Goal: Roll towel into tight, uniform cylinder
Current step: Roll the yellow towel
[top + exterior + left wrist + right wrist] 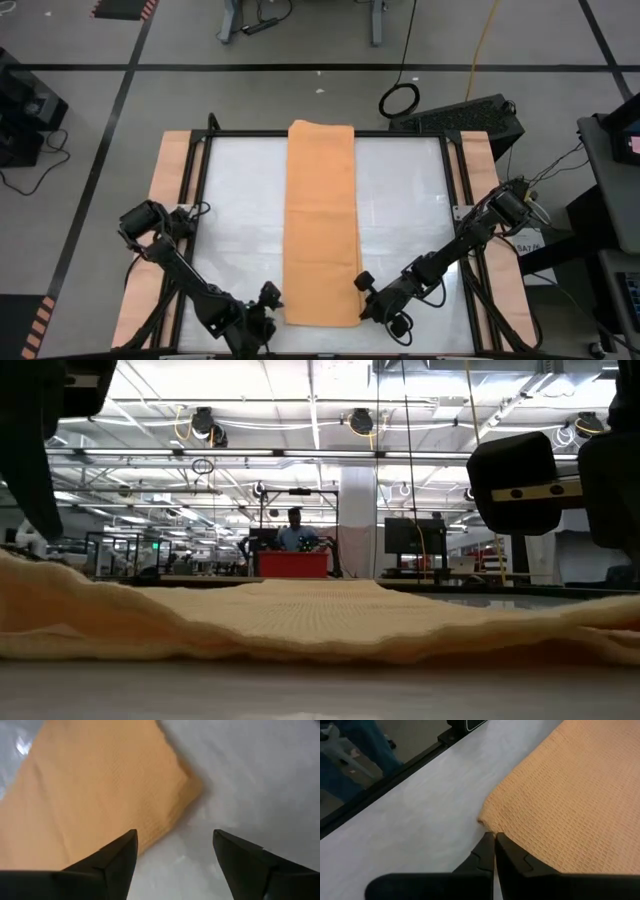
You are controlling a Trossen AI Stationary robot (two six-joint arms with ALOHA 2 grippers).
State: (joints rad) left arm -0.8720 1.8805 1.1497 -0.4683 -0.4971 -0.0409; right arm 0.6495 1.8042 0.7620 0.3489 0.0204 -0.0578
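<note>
Folded towel lies flat down the middle of the table, not yet rolled.

The towel [322,222] is a long orange-tan strip reaching from the far edge of the table [415,195] to the near edge, between the two arms. The left tool [175,851] hovers just beside its near left corner with fingers spread, holding nothing. The right tool [494,841] sits at the near right corner, fingers pressed together, tips at the hem with no cloth pinched. The cloth looks soft, light and limp, a waffle weave that should bunch easily; I judge both near corners the best places to take hold, so the roll starts even.
</note>
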